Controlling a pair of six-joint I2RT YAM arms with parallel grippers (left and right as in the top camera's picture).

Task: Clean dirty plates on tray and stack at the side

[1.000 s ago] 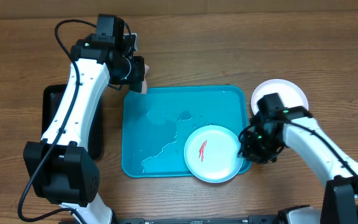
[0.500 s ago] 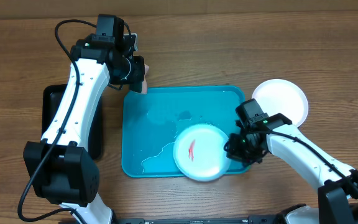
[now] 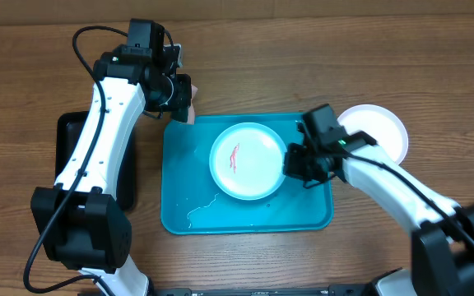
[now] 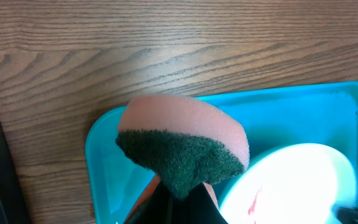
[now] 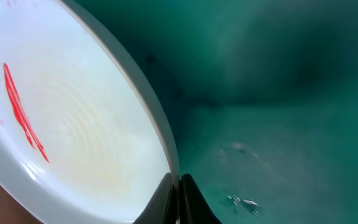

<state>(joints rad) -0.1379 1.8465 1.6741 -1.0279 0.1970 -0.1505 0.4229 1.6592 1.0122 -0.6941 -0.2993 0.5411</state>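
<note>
A white plate (image 3: pixel 248 160) with a red sauce smear lies over the upper middle of the turquoise tray (image 3: pixel 188 214). My right gripper (image 3: pixel 295 167) is shut on the plate's right rim; the right wrist view shows the rim (image 5: pixel 157 130) pinched between the fingers (image 5: pixel 194 199) above the tray floor (image 5: pixel 278 93). My left gripper (image 3: pixel 183 103) is shut on a pink sponge with a green scouring side (image 4: pixel 179 155), held over the tray's top left corner (image 4: pixel 101 134). A second white plate (image 3: pixel 381 131) lies on the table right of the tray. No yellow-green plate is in view.
A black rectangular tray (image 3: pixel 68 156) lies left of the turquoise tray, partly under my left arm. Water streaks (image 3: pixel 212 201) mark the tray floor. Bare wooden table surrounds the trays.
My right gripper has carried the smeared plate from the tray's lower right corner up and left to its upper middle. My left arm and sponge have not moved.
</note>
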